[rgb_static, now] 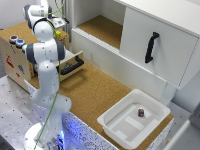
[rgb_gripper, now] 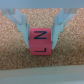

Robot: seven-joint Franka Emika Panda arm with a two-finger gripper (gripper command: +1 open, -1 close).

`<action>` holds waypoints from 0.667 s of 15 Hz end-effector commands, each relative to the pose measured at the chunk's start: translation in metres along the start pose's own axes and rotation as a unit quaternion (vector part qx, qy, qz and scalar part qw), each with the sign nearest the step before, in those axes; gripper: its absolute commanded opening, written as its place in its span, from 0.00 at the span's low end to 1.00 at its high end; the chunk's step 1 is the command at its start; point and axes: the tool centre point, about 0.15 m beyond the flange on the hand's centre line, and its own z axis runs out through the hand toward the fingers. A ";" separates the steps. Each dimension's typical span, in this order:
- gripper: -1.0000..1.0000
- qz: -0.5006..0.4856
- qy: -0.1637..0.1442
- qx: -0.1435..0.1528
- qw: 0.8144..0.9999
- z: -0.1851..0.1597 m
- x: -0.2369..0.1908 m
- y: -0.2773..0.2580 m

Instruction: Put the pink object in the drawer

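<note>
The pink object (rgb_gripper: 40, 42) is a pink cube with black letters on it. In the wrist view it sits between my two fingers (rgb_gripper: 22, 27), which press against its sides over a cork surface. My gripper (rgb_gripper: 40, 36) is shut on it. In the exterior view my gripper (rgb_static: 59, 31) is at the upper left, behind the arm, and the cube is hidden there. The drawer (rgb_static: 70, 64), light plywood with a black bar handle, stands pulled out of the wooden box (rgb_static: 15, 60), below and in front of my gripper.
A white plastic tub (rgb_static: 134, 120) with a small dark item (rgb_static: 141, 113) stands on the cork table (rgb_static: 95, 90) at the exterior view's right. A large white cabinet door with a black handle (rgb_static: 151, 47) hangs at the back right. Two coloured buttons (rgb_static: 16, 41) sit on the box.
</note>
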 end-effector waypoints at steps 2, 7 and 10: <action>0.00 0.061 -0.026 -0.012 0.998 -0.027 -0.027 0.002; 0.00 0.101 -0.047 -0.005 0.994 -0.019 -0.086 -0.024; 0.00 0.129 -0.055 -0.002 0.990 -0.002 -0.120 -0.042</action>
